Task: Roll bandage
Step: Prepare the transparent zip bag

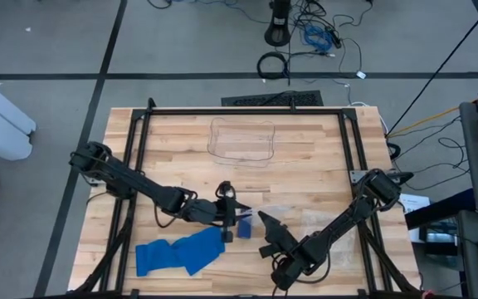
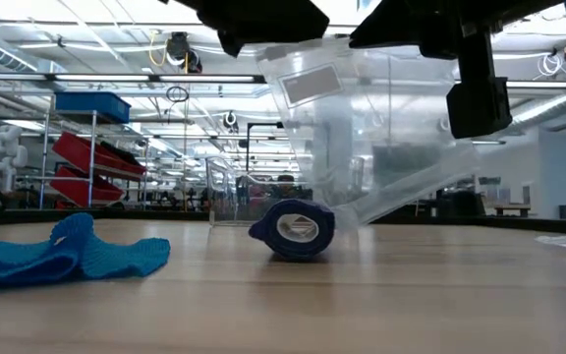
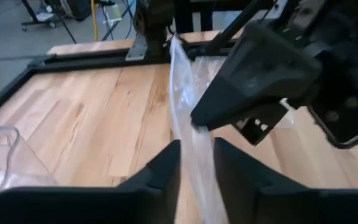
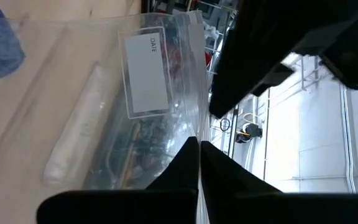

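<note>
A blue bandage roll [image 2: 295,230] lies on its side on the wooden table [image 1: 181,149], also seen as a roll [image 1: 244,224] between the two arms. Loose blue bandage [image 1: 177,253] lies crumpled near the front left. A clear zip bag [image 2: 362,128] with a white label [image 4: 145,74] hangs above the roll. My right gripper [image 4: 197,149] is shut on the bag. My left gripper [image 3: 197,165] stands open, with the bag's film [image 3: 188,106] running between its fingers. My left gripper has the bag's upper edge [image 3: 196,146] between its parted fingers; whether the fingers touch the film I cannot tell. My right gripper pinches one edge of the bag [image 4: 194,134] between its two shut fingers, pointing about level. The bag is lifted clear of the table and slants down over the roll.
An empty clear plastic container [image 1: 241,139] sits at the far middle of the table. A dark metal frame [image 1: 239,110] runs around the tabletop. Bare wood lies between the container and the arms.
</note>
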You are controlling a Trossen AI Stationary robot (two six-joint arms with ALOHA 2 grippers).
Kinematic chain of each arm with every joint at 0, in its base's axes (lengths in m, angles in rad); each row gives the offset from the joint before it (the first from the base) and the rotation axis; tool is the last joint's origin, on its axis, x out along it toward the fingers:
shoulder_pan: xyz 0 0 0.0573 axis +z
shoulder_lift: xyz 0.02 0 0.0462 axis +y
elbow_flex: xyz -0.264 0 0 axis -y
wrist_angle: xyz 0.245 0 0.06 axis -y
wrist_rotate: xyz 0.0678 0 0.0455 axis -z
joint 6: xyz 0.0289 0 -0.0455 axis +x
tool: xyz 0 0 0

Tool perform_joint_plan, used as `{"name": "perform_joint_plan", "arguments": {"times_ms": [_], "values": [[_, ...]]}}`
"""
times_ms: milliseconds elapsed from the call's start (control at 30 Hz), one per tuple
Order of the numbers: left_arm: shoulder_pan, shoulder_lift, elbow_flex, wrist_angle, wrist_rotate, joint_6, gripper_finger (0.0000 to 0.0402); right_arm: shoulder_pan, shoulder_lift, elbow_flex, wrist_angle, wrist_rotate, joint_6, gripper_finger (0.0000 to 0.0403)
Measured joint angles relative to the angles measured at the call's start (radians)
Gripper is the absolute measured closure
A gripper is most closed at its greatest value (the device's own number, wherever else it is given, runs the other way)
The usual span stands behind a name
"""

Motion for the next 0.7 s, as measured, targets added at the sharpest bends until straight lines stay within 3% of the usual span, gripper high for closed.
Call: {"name": "perform_joint_plan", "arguments": {"times_ms": [167,267,700], "values": [[0.018,0.022,0.0,0.001,0.0,-0.015,0.023,0.0,0.0,0.0,0.001,0.0,0.01,0.0403],[0.032,0.026,0.0,0.002,0.0,-0.041,0.0217,0.0,0.0,0.0,0.001,0.0,0.008,0.0403],[0.034,0.026,0.0,0.043,0.043,-0.032,0.0287,0.01,0.0,0.0,0.002,-0.001,0.0,0.0403]]}}
